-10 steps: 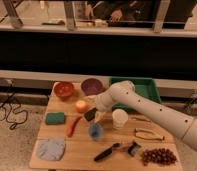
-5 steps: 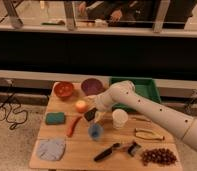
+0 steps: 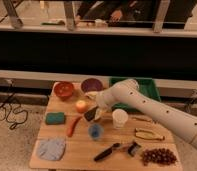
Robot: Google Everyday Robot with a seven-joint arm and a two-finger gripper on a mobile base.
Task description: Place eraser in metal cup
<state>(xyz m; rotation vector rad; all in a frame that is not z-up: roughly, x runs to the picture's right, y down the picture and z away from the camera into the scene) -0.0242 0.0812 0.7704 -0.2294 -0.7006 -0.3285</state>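
Observation:
My gripper (image 3: pixel 94 113) hangs at the end of the white arm that reaches in from the right, low over the middle of the wooden table (image 3: pixel 82 161). There is a small black patch at its tip, and the gripper is open. Right beside the black patch, on its right, a silvery-tan bit shows. I cannot tell whether the two are parts of the gripper's own finger or separate things, nor whether they touch.
A white cup (image 3: pixel 120 118) stands just right of the gripper and a small blue cup (image 3: pixel 95 131) just in front. A teal sponge (image 3: pixel 55 118), an orange fruit (image 3: pixel 81 105), two bowls, a green bin (image 3: pixel 142 87), a black-handled tool (image 3: pixel 108 152) and grapes (image 3: pixel 156 156) surround them.

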